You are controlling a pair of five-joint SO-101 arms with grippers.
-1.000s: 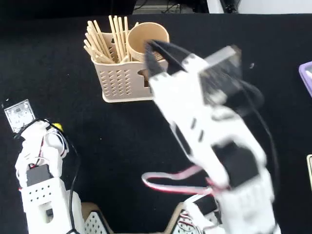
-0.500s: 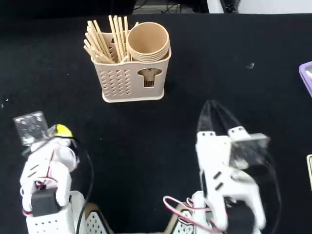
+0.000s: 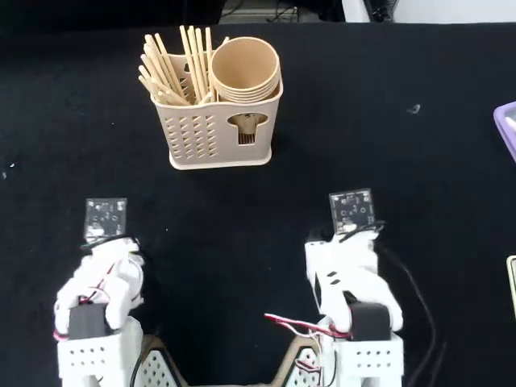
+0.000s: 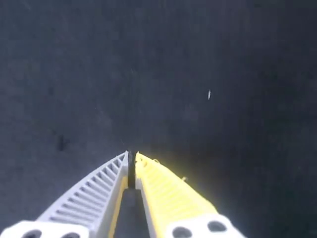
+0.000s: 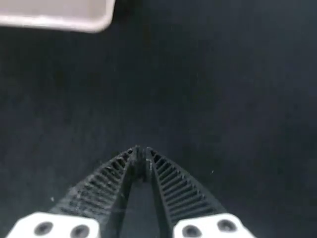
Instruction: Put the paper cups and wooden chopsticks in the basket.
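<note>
Closing step, as judged from the layout: loading apparently complete. To finish well, rest both grippers low over the black table cloth (image 3: 403, 177), well apart from the beige perforated plastic basket (image 3: 193, 137), and avoid any sweep toward its protruding contents. Left gripper (image 4: 132, 161), grey and yellow, ribbed, tips pressed together, holding nothing; right gripper (image 5: 141, 153), black, ribbed, likewise closed and empty. Stack of tan paper cups (image 3: 244, 68) nested upright in one compartment, rims level; bundle of pale wooden chopsticks (image 3: 173, 64) standing splayed in the neighbouring compartment, ends well above the rim. Basket upright toward the far side of the table.
</note>
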